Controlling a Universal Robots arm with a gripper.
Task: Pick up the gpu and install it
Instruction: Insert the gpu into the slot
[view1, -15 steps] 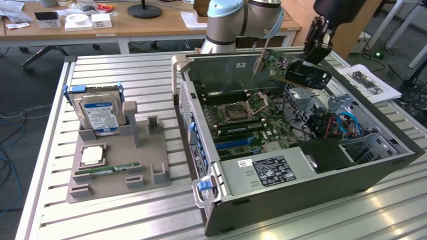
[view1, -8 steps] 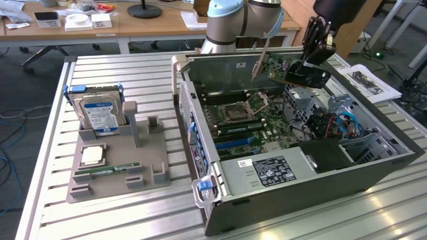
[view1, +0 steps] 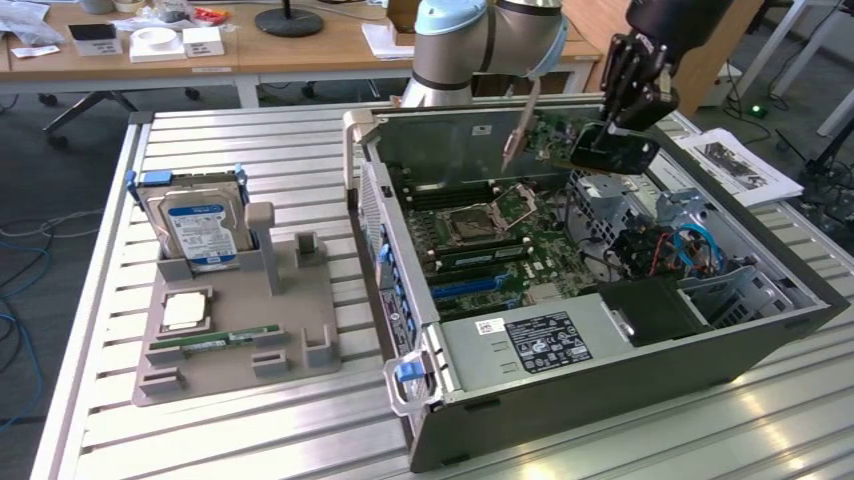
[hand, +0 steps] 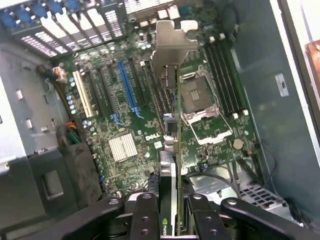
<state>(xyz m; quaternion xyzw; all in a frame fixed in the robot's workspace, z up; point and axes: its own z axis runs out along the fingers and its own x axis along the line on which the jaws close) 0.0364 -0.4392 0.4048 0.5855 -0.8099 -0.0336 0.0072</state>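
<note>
The gpu (view1: 603, 150), a thin dark card with a grey metal end bracket (view1: 518, 135), hangs in the air over the open computer case (view1: 534, 345). My gripper (view1: 619, 128) is shut on its edge from above. In the wrist view the gpu (hand: 172, 165) shows edge-on between my fingers (hand: 145, 215), its bracket (hand: 172, 42) pointing away. Below it lies the green motherboard (hand: 125, 125) with a blue expansion slot (hand: 127, 90) and the open CPU socket (hand: 197, 95). The card is clear of the board, above the socket area.
A grey parts holder (view1: 227, 375) stands at the exterior view's left with a hard drive (view1: 200, 225), a CPU (view1: 184, 310) and a RAM stick (view1: 214, 340). Drive bays and cables (view1: 667, 250) fill the case's right side. Papers (view1: 741, 165) lie beyond it.
</note>
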